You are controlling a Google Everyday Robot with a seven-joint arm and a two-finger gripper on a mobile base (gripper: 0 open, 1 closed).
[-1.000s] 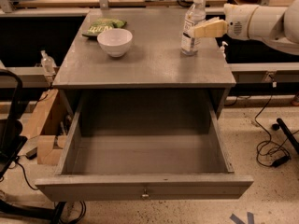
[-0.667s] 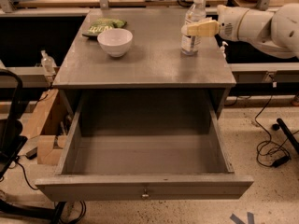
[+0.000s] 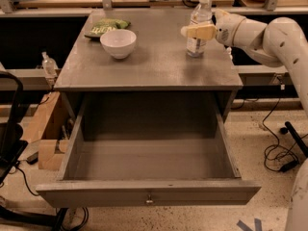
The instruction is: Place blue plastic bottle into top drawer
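The blue plastic bottle [image 3: 200,12], clear with a white cap and white label, stands upright at the back right of the grey table [image 3: 154,71]. My gripper [image 3: 191,31] reaches in from the right on a white arm [image 3: 269,37] and lies across the bottle's middle at label height, covering part of it. The top drawer [image 3: 149,192] is pulled fully open below the tabletop. Its inside shows bare grey, and a small metal knob [image 3: 149,199] sits on its front panel.
A white bowl [image 3: 118,43] and a green packet [image 3: 103,27] sit at the table's back left. A small clear bottle [image 3: 48,65] stands on a rail to the left. A wooden crate [image 3: 45,129] is on the floor at the left, and cables [image 3: 281,155] lie at the right.
My gripper has moved left from beside the bottle to across its middle. The bottle still stands in the same spot and the drawer has not moved.
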